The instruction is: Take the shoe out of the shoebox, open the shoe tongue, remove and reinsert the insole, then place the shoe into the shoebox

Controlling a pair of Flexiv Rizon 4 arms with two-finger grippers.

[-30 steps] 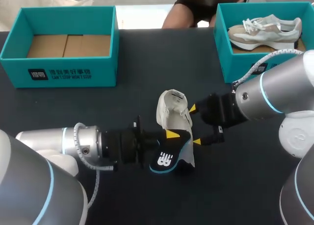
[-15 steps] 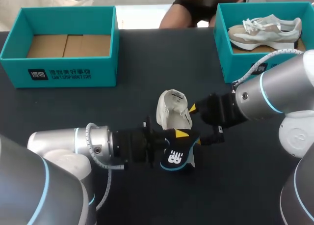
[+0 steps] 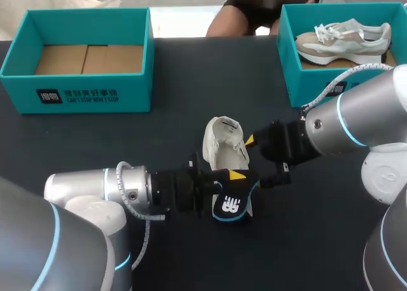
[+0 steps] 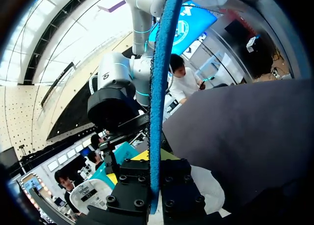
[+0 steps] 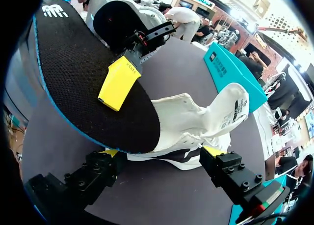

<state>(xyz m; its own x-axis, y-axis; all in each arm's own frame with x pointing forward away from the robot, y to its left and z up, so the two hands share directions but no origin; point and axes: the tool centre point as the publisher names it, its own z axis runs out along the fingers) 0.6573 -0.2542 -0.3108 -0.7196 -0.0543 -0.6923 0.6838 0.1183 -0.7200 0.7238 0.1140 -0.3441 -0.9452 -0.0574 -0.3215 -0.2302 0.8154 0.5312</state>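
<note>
In the last second the left claw [image 3: 235, 176], clamped on the insole [image 3: 230, 205], has carried it closer to the shoe [image 3: 222, 142], which the right claw [image 3: 253, 161] grips from both sides. I think the reinserting now begins. The left box [image 3: 76, 91], far beyond the left claw, shows only cardboard. The right box [image 3: 289, 75], beyond the right claw, holds a second shoe [image 3: 343, 40].

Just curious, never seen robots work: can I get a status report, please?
Right fingers shut on white shoe, on table. Left fingers shut on black insole, right at the shoe. No obstruction seen.
</note>
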